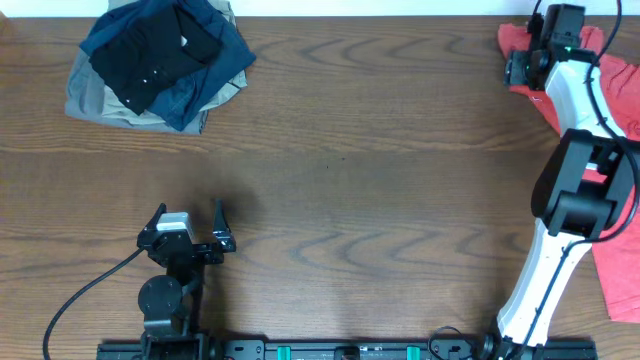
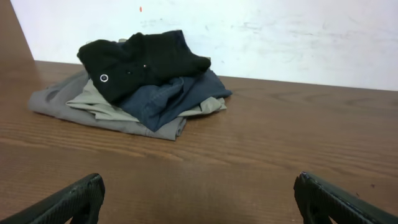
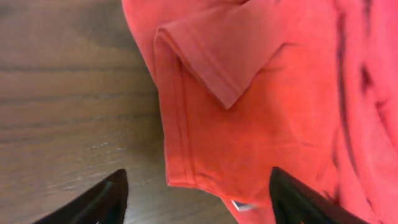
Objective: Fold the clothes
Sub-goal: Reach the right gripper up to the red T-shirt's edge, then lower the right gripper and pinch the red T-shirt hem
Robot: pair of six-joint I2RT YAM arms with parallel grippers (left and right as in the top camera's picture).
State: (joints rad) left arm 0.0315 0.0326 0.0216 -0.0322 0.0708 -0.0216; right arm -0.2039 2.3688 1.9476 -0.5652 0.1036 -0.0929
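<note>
The coral-red T-shirt (image 1: 622, 100) lies crumpled along the table's right edge, partly under the right arm. In the right wrist view its hemmed edge and a sleeve (image 3: 249, 93) fill the right side, with a small label corner showing near the bottom. My right gripper (image 1: 522, 68) hovers over the shirt's far left corner; its fingers (image 3: 199, 199) are partly open, with the shirt's hem between them. My left gripper (image 1: 190, 222) is open and empty near the front left of the table; its fingers (image 2: 199, 202) frame bare wood.
A pile of folded black, navy and khaki garments (image 1: 155, 60) sits at the far left corner; it also shows in the left wrist view (image 2: 137, 81). A black cable (image 1: 80, 290) trails from the left arm. The wooden table (image 1: 350, 150) spans between the arms.
</note>
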